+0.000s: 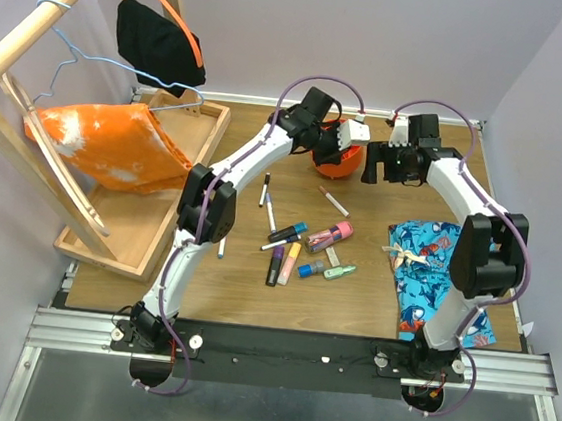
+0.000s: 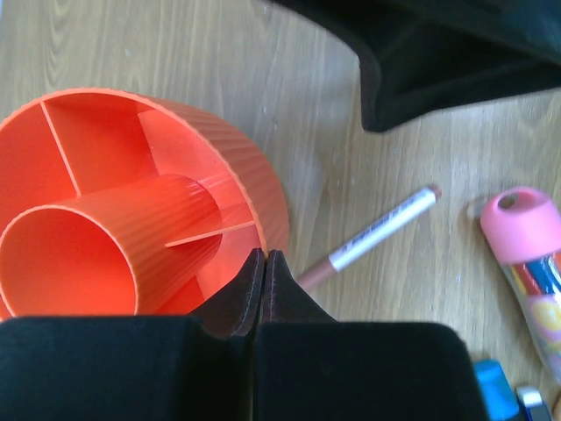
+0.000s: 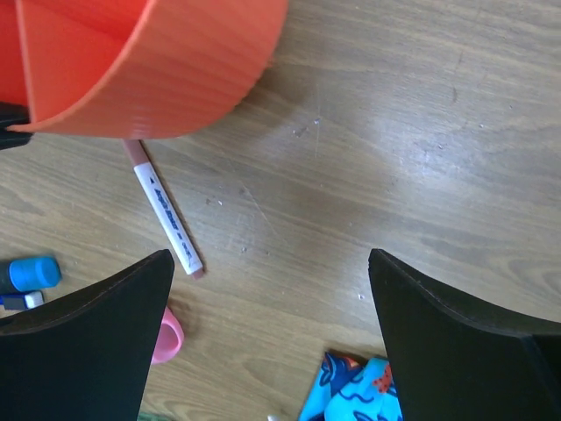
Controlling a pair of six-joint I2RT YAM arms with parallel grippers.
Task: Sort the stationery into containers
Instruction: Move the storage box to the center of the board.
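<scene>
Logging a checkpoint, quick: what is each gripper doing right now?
Left gripper: closed, tips at the rim of the orange pot, nothing visibly held.
Right gripper: open, holding nothing.

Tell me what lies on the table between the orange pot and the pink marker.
One thin white pen lies slanted between the orange pot and the pink marker; the left wrist view shows it clearly.

Wood table [image 1: 371,311], pens [image 1: 264,190], markers [image 1: 330,235], orange pot [image 1: 333,160], tray [image 1: 133,230], cloth [image 1: 435,272]
</scene>
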